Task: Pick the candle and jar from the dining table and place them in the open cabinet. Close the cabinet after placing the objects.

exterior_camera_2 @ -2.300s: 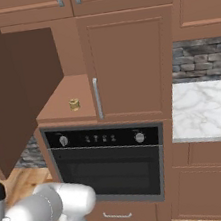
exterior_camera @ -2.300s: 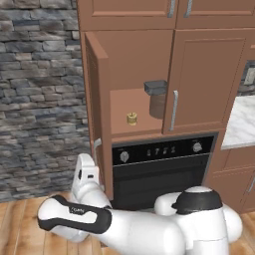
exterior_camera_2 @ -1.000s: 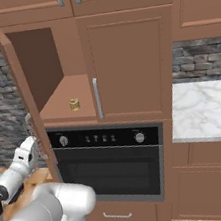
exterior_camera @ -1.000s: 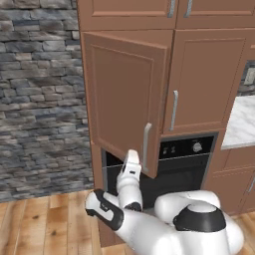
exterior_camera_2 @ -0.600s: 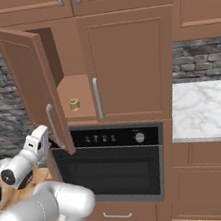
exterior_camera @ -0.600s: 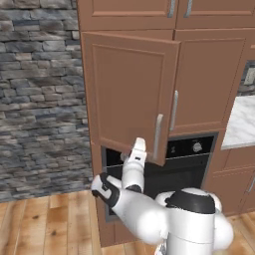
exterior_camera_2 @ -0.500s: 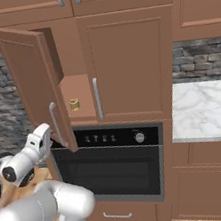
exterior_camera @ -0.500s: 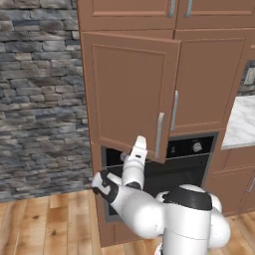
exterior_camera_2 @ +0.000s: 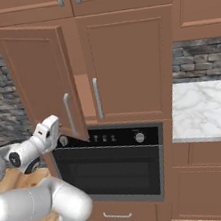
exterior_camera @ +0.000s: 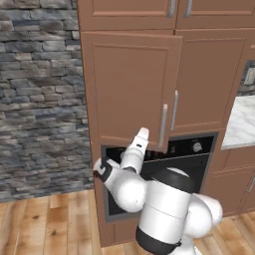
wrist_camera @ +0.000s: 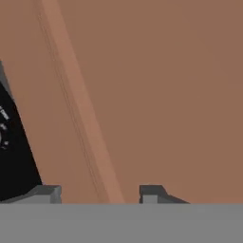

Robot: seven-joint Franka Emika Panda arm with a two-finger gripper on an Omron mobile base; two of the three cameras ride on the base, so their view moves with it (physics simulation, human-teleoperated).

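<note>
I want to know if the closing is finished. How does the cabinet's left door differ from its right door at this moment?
The left door stands ajar, its handle edge swung out from the frame, while the right door lies flush and shut. The gripper sits at the left door's lower edge; nothing touches the right door. Both are brown panelled doors with vertical silver bar handles, above the black oven.

Arm raised, claw (wrist_camera: 99, 192) tips parted, empty.
</note>
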